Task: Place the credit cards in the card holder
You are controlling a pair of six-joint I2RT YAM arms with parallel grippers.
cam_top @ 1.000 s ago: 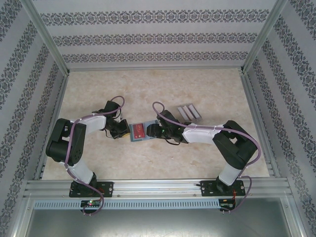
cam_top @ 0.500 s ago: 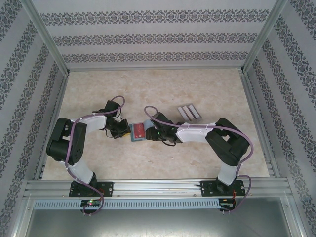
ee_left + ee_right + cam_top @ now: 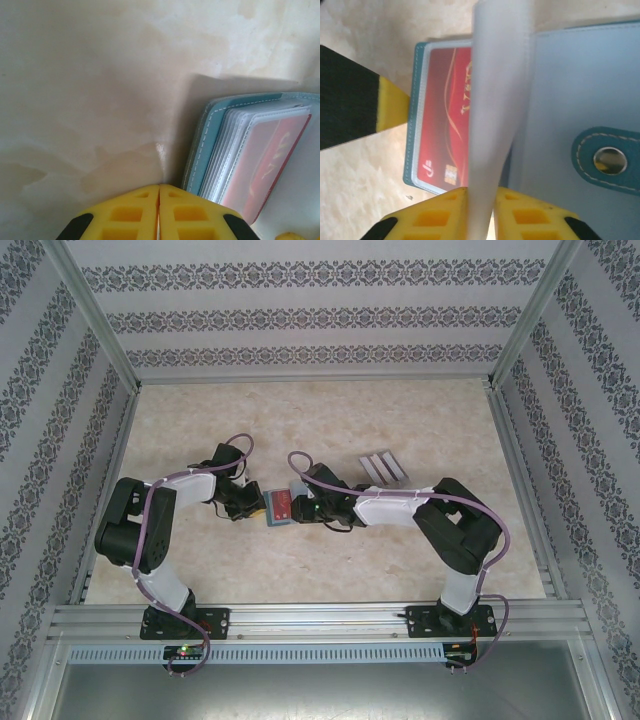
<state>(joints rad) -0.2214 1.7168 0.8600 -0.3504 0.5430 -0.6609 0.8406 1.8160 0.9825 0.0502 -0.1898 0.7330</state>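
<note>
Red credit card (image 3: pixel 445 140) sits left of centre in the right wrist frame, inside the open card holder (image 3: pixel 560 75). Right end effector (image 3: pixel 481 197) is clamped on a pale sleeve (image 3: pixel 495 100); left end effector (image 3: pixel 159 210) is pressed together, empty. Next, I think, that sleeve must be turned gently.

The teal card holder (image 3: pixel 280 507) lies open mid-frame, one clear sleeve (image 3: pixel 495 125) raised beside a flat red credit card (image 3: pixel 442 132).

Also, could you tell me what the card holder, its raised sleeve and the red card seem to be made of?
The card holder looks like faux leather: smooth, matte, teal-blue, with stitched edges and a shiny metal snap. The sleeve is thin, milky-translucent flexible plastic, and it curves as it stands. The red card is probably stiff plastic with pale printed lettering.
</note>
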